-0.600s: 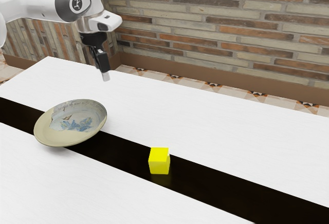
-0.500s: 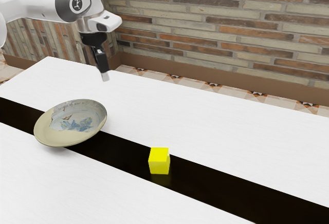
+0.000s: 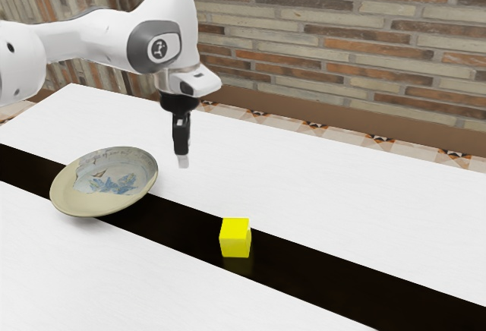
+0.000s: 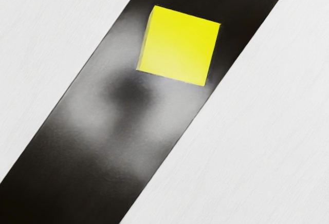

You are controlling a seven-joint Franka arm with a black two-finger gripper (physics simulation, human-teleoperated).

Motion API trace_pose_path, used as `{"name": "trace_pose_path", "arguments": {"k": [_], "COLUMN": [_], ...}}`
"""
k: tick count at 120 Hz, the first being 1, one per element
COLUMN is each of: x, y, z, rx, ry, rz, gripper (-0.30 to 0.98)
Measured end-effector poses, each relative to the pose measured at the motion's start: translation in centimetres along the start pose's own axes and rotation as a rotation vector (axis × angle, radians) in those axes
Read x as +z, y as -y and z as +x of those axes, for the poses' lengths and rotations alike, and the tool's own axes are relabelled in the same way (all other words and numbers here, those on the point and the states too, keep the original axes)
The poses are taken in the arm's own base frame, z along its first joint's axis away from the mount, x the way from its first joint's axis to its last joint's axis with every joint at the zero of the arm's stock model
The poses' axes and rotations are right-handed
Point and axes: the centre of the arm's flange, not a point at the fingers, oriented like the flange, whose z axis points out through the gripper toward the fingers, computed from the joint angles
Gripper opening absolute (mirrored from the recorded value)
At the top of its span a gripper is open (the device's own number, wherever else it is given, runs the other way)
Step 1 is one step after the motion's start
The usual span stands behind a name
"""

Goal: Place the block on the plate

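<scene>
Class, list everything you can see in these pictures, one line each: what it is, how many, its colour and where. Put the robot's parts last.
block: one, yellow, on the dark strip
plate: one, beige with blue decoration inside, toward the exterior view's left, partly over the strip
dark strip: one, near-black, running across the tabletop
table: one, white, under the plate and block
brick walls: two, brown, grey and orange, behind the table
baseboard: brown, along the walls' foot
floor: patterned, pale and orange-brown, beyond the table
arm: one, white and grey, entering from the exterior view's left
gripper: one, mostly black, above the table
</scene>
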Motion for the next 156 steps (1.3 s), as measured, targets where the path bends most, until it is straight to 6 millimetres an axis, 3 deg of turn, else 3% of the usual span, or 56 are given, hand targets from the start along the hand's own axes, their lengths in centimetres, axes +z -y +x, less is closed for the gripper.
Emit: {"name": "trace_pose_path", "arguments": {"k": [13,35,58,76,99,148,156], "x": [2.9,7.7,12.1,15.9,17.9,22.9,23.0], "y": [-2.6,-3.9,-4.0,-2.5,-2.1,-1.3,-1.3], "z": [2.0,4.1,6.6,7.4,9.6,10.5,10.5], "rx": [0.076,0.138,0.176,0.178,0.206,0.21,0.212], "ry": [0.003,-0.015,-0.029,-0.017,-0.022,-0.016,-0.016], "rz": [0.009,0.043,0.052,0.052,0.066,0.056,0.059], "gripper": [0.69,0.69,0.69,0.69,0.69,0.68,0.59]}}
